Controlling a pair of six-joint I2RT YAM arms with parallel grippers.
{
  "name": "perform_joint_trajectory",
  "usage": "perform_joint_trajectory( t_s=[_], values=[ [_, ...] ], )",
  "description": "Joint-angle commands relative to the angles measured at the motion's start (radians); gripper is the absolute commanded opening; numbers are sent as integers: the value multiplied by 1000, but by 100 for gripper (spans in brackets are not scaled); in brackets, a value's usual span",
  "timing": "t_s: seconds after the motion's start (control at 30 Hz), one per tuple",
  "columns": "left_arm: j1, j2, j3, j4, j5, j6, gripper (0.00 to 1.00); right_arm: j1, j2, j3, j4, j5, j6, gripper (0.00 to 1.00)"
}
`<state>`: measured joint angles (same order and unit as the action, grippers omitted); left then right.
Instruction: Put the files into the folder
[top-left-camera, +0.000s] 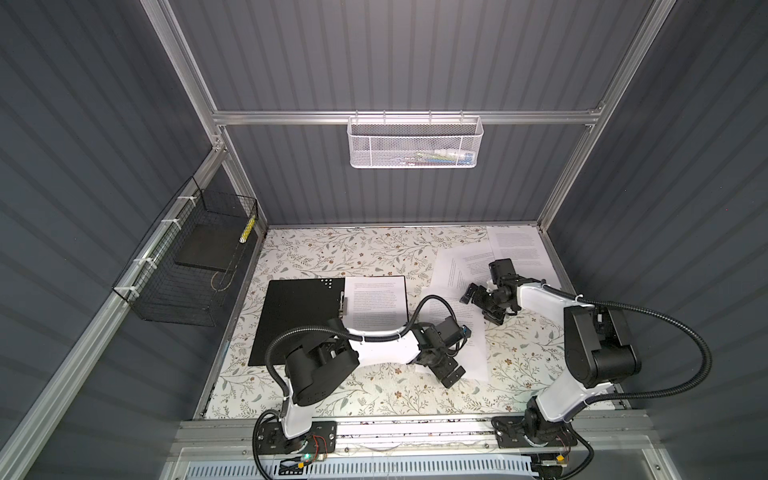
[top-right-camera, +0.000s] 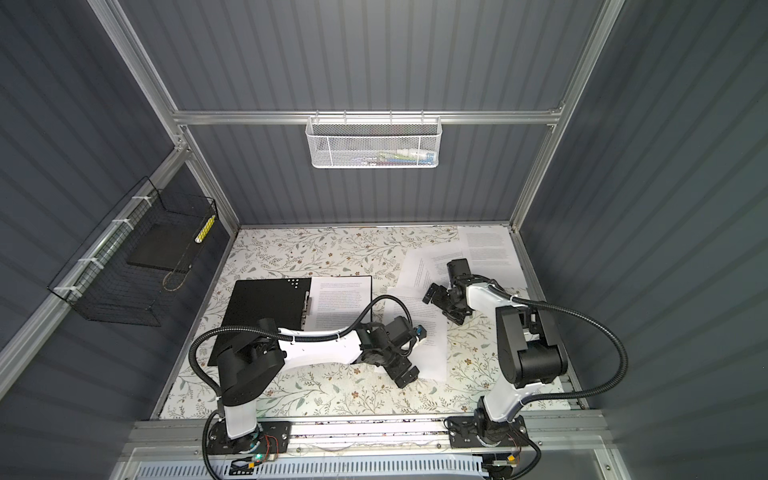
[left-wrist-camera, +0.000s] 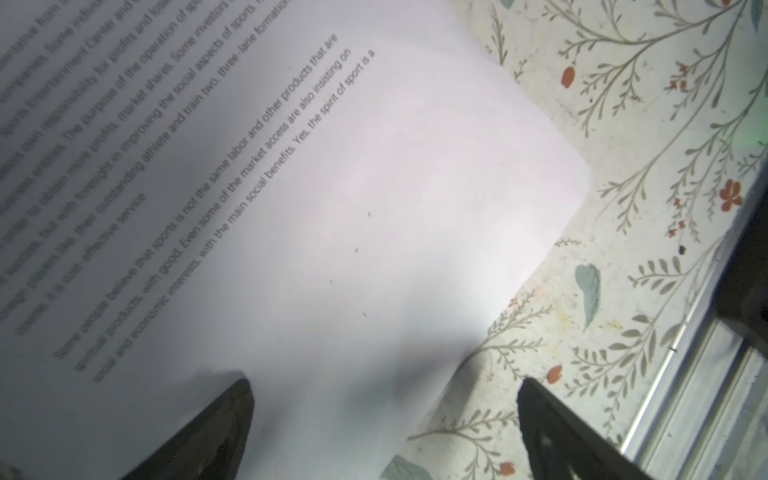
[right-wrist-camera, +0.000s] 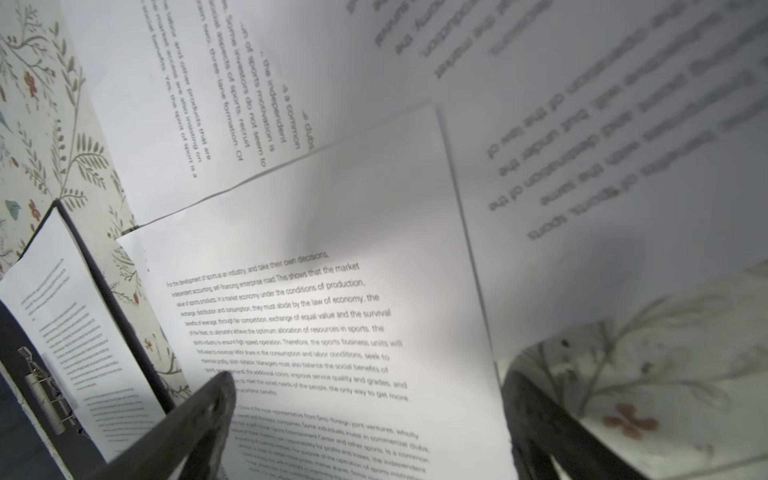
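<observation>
The folder (top-left-camera: 299, 324) lies open on the left of the table in both top views, black inside, with one printed sheet (top-left-camera: 376, 303) on its right half. Several loose files lie to its right: one sheet (top-left-camera: 473, 349) mid-table, others (top-left-camera: 451, 270) overlapping toward the back right corner. My left gripper (top-left-camera: 446, 372) hangs open low over the near corner of the mid-table sheet (left-wrist-camera: 332, 208), one finger above paper, one above the tablecloth, in the left wrist view (left-wrist-camera: 384, 382). My right gripper (top-left-camera: 478, 307) stands open over the overlapping sheets (right-wrist-camera: 332, 291), nothing between its fingers (right-wrist-camera: 368, 376). The folder's edge (right-wrist-camera: 112, 299) shows beside it.
A black wire basket (top-left-camera: 187, 266) holding a dark slab hangs on the left wall. A white mesh basket (top-left-camera: 413, 141) hangs on the back rail. The floral tablecloth (top-left-camera: 332, 253) covers the table. An aluminium rail (top-left-camera: 415, 428) runs along the front edge by the arm bases.
</observation>
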<state>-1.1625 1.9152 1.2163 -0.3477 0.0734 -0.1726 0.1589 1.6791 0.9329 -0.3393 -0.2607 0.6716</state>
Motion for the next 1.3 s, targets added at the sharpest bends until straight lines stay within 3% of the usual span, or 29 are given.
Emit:
perform_joint_trajectory(
  t_s=[0.0,0.13,0.37,0.57,0.87,1.03,1.27],
  values=[
    [17,69,-33,-134,2,9,100,8,18,-73,-2,-111,-3,99],
    [17,88,-34,-113,-16,19,100,8,-22,-140,61,-199,3,99],
    [17,123,-26,-77,-46,45,100,8,-131,-267,129,-255,35,99],
    [17,165,5,-83,-58,59,100,5,-253,-359,148,-273,43,99],
    [17,150,-11,-78,-71,53,100,-39,-448,-457,162,-211,29,99],
    [17,133,-27,-68,-67,53,100,-80,-432,-465,249,-302,17,99],
    [17,130,-31,-65,-65,51,100,-96,-386,-450,279,-288,13,81]
  ],
)
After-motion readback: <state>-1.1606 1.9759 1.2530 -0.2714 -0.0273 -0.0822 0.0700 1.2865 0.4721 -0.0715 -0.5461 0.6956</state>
